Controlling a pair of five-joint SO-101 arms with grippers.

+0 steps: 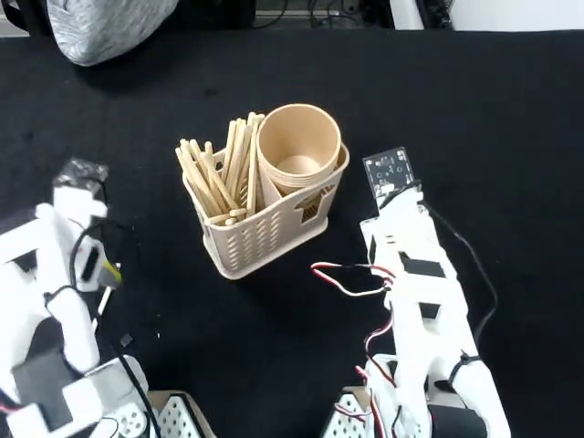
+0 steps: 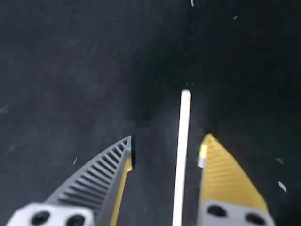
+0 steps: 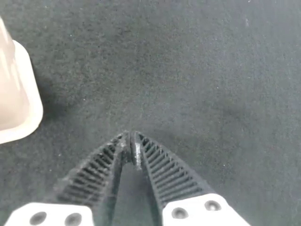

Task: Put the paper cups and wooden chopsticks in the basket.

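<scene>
Wooden chopstick (image 2: 181, 150) sits between spread fingers of left hand (image 2: 168, 138); right hand (image 3: 131, 136) closed, empty, just beside basket (image 1: 274, 228). Basket holds paper cups (image 1: 299, 151) plus chopstick bundle (image 1: 219, 178).

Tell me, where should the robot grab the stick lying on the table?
Probably across its thin shaft, a little back from the rounded end, coming straight down from above. The chopstick lies flat on the table between the left gripper's open fingers, so closing them sideways should pinch it.
</scene>
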